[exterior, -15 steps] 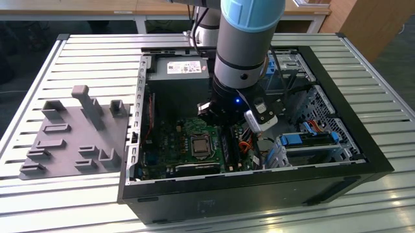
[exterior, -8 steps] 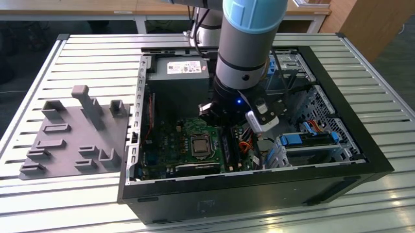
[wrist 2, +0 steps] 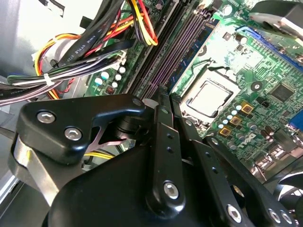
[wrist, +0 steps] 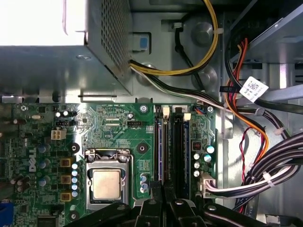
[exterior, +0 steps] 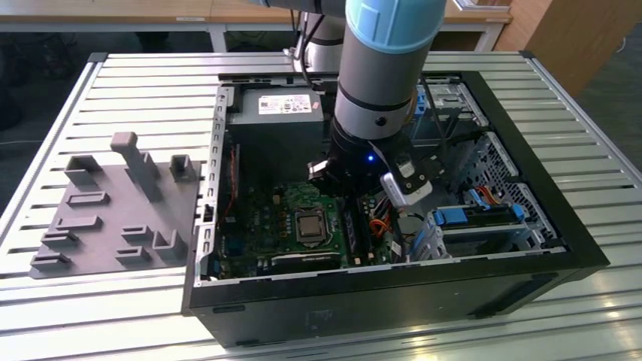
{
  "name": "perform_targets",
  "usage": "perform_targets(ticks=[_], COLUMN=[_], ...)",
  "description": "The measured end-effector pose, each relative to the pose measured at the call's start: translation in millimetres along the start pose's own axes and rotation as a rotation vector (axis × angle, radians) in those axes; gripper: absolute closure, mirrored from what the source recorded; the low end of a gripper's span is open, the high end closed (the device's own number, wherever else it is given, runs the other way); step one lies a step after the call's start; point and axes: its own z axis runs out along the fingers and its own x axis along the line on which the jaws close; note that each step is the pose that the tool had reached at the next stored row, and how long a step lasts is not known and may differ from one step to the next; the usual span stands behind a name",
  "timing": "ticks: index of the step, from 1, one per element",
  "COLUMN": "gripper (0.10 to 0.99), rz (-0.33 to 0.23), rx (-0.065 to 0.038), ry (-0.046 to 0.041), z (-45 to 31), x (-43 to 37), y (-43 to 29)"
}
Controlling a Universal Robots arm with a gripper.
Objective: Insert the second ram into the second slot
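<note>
My gripper (exterior: 346,189) reaches down into the open computer case (exterior: 401,280), right over the memory slots (wrist: 178,151) beside the processor socket. In both wrist views its fingers (wrist 2: 164,142) stand pressed close together. The second ram (wrist: 161,151) is a thin blue stick seen edge-on. It runs along the slot line straight out from between my fingertips, and in the second wrist view the second ram (wrist 2: 191,52) shows as a blue strip next to purple-lit slots. My gripper (wrist: 164,191) is shut on it. I cannot tell how deep it sits in its slot.
The processor socket (wrist: 105,183) lies beside the slots on one side, and thick cable bundles (wrist: 265,175) crowd the other. The grey power supply (exterior: 276,113) stands at the far end of the case. A grey fixture plate (exterior: 110,218) lies outside the case at the exterior view's left.
</note>
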Motion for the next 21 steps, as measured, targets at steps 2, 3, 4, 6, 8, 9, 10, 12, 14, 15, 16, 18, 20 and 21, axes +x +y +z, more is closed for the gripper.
perform_targets(ticks=[2, 3, 4, 6, 8, 9, 10, 12, 14, 15, 16, 18, 20, 21], gripper=[0.949, 0.949, 0.949, 0.949, 0.949, 0.949, 0.949, 0.949, 0.949, 0.949, 0.949, 0.949, 0.949, 0.949], rz=[0.000, 0.000, 0.000, 0.000, 0.000, 0.000, 0.000, 0.000, 0.000, 0.000, 0.000, 0.000, 0.000, 0.000], rx=[0.000, 0.000, 0.000, 0.000, 0.000, 0.000, 0.000, 0.000, 0.000, 0.000, 0.000, 0.000, 0.000, 0.001], ry=[0.0000, 0.0000, 0.0000, 0.0000, 0.0000, 0.0000, 0.0000, 0.0000, 0.0000, 0.0000, 0.0000, 0.0000, 0.0000, 0.0000], z=[0.5, 0.9, 1.2, 2.0, 3.0, 3.5, 3.9, 4.4, 4.7, 4.9, 5.0, 5.3, 5.5, 5.8], x=[-0.2, -0.5, -0.8, -1.7, -2.5, -2.9, -3.0, -3.5, -3.9, -4.0, -4.2, -4.6, -4.9, -4.9], y=[-0.1, -0.1, -0.1, -0.1, -0.1, -0.1, -0.2, -0.2, -0.2, -0.2, -0.2, -0.2, -0.2, -0.2])
